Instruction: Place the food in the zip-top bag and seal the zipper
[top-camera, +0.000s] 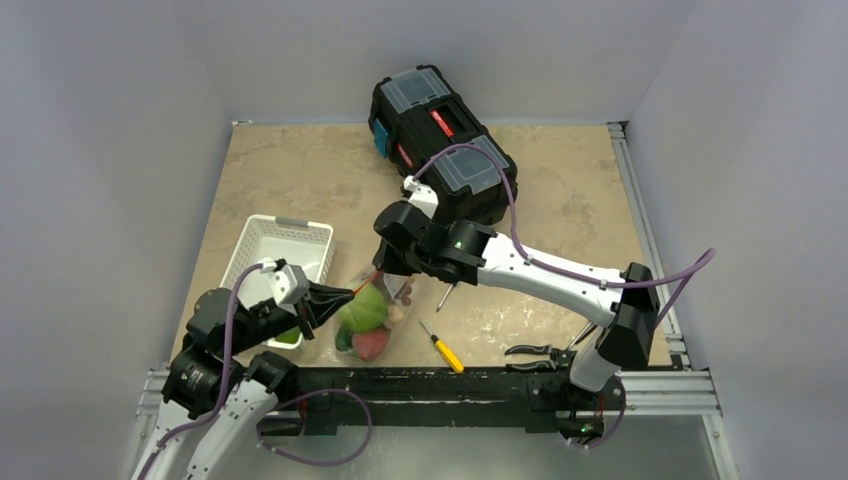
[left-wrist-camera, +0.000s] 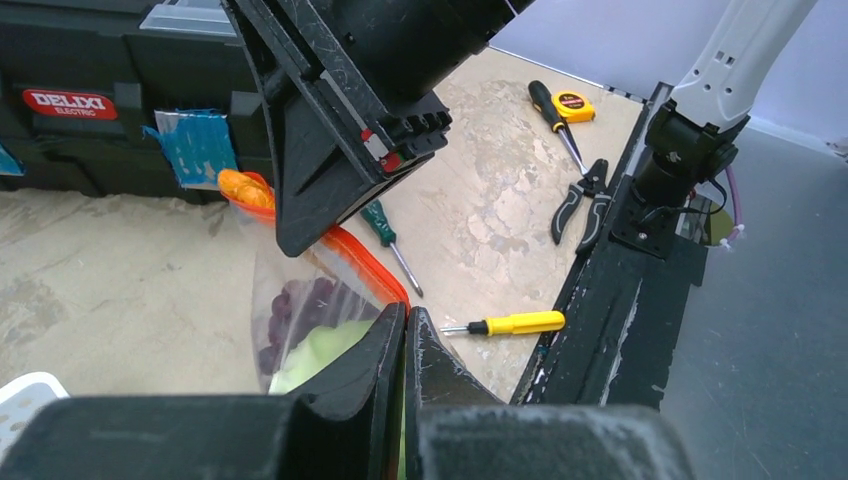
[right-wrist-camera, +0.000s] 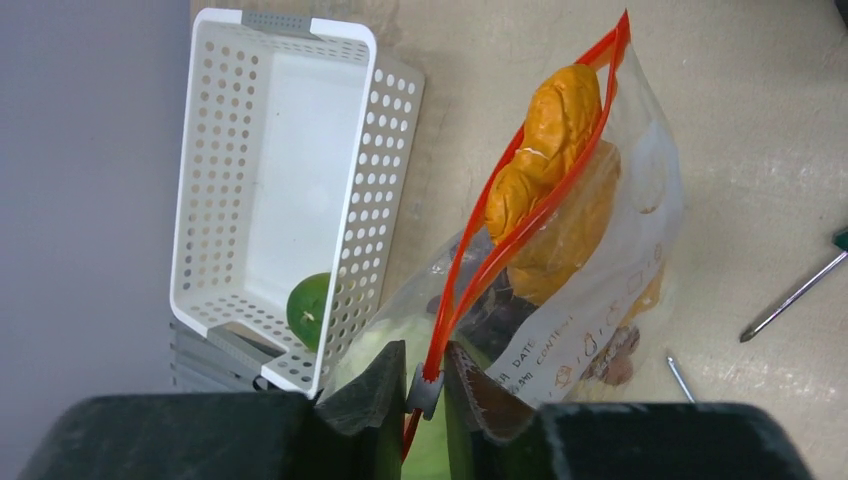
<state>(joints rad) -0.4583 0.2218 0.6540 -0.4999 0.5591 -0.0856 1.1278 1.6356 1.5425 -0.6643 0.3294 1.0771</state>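
Note:
The zip-top bag (right-wrist-camera: 610, 270) lies beside the basket, holding orange-yellow bread (right-wrist-camera: 545, 130), purple grapes (left-wrist-camera: 290, 310), a pale green cabbage (top-camera: 362, 308) and a pink peach (top-camera: 372, 345). Its orange-red zipper (right-wrist-camera: 520, 210) stands partly apart over the bread. My right gripper (right-wrist-camera: 426, 352) is shut on the zipper's small white tab (right-wrist-camera: 425, 388) partway along the strip. My left gripper (left-wrist-camera: 406, 315) is shut on the bag's corner, where the strip ends. A green round fruit (right-wrist-camera: 310, 308) sits in the white basket (right-wrist-camera: 380, 150).
A black toolbox (top-camera: 440, 140) stands at the back. A yellow screwdriver (top-camera: 442, 348) and pliers (top-camera: 535, 352) lie near the front rail. A green screwdriver (left-wrist-camera: 390, 240) and a black-and-yellow screwdriver (left-wrist-camera: 560, 125) lie right of the bag.

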